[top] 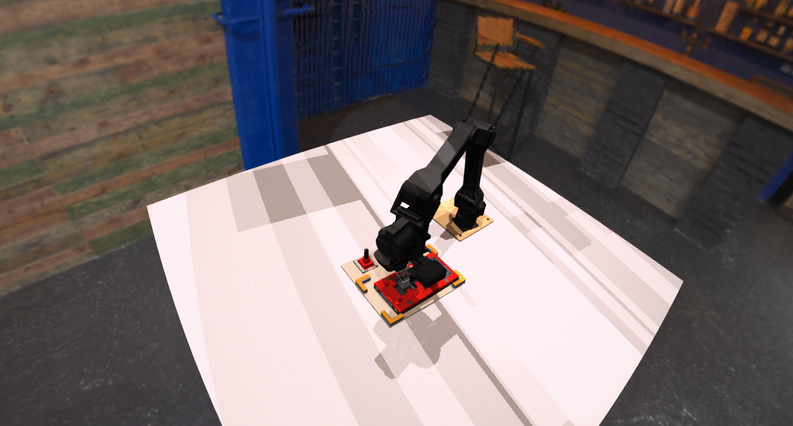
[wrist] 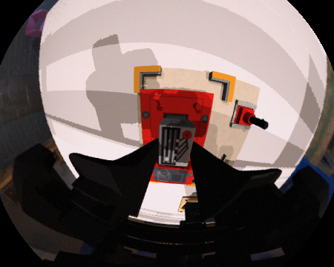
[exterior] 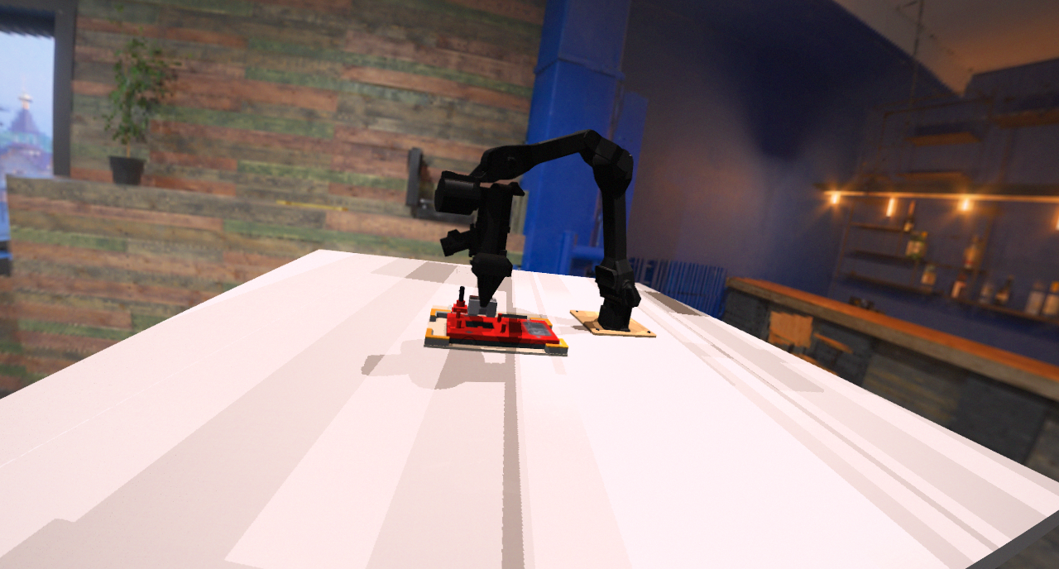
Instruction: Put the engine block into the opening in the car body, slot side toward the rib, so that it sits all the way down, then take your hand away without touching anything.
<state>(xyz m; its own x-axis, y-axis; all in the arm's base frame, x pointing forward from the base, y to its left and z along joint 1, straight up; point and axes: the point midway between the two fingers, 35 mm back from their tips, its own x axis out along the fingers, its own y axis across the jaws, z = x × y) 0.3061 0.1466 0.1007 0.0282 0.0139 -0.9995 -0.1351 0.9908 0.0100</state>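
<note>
My gripper point(top: 406, 276) point(exterior: 485, 303) point(wrist: 175, 144) is shut on the grey engine block point(top: 403, 281) point(exterior: 473, 305) point(wrist: 186, 147), with one black finger on each side of it. The block is upright, over the middle of the red car body point(top: 386, 292) point(exterior: 522, 335) point(wrist: 172, 96), and looks to be just above its top face. Part of the dark opening point(wrist: 175, 116) shows past the block's far edge in the wrist view. The block's lower end and the rib are hidden, so I cannot tell which way the slot side faces or whether the block has entered.
The car body lies on a beige board point(top: 351, 267) point(wrist: 185, 76) between orange corner brackets point(top: 392, 317) point(wrist: 225, 83). A small red fixture with a black upright post point(top: 365, 255) point(exterior: 461, 295) point(wrist: 258, 122) stands on the board beside the body. The arm's wooden base plate point(top: 482, 222) point(exterior: 638, 334) is behind.
</note>
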